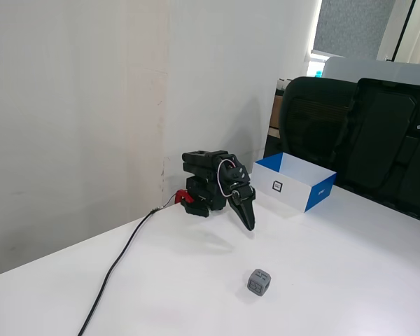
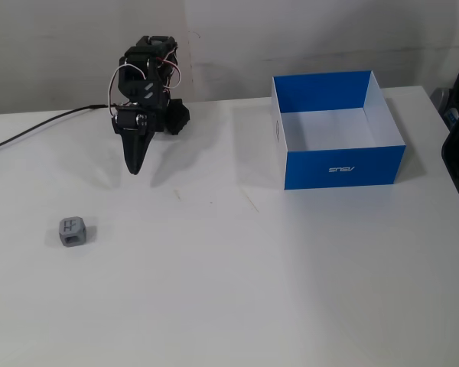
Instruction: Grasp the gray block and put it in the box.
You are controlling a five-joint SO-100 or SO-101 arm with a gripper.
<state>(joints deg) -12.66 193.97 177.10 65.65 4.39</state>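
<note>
The gray block is a small gray cube that lies alone on the white table, in both fixed views. The box, with two opposite walls blue and the other two white, stands empty at the table's far side. My black arm is folded low near the wall. Its gripper points down toward the table with the jaws together and nothing in them. The gripper is well apart from the block and from the box.
A black cable runs from the arm's base across the table. Black office chairs stand behind the box. A white wall rises right behind the arm.
</note>
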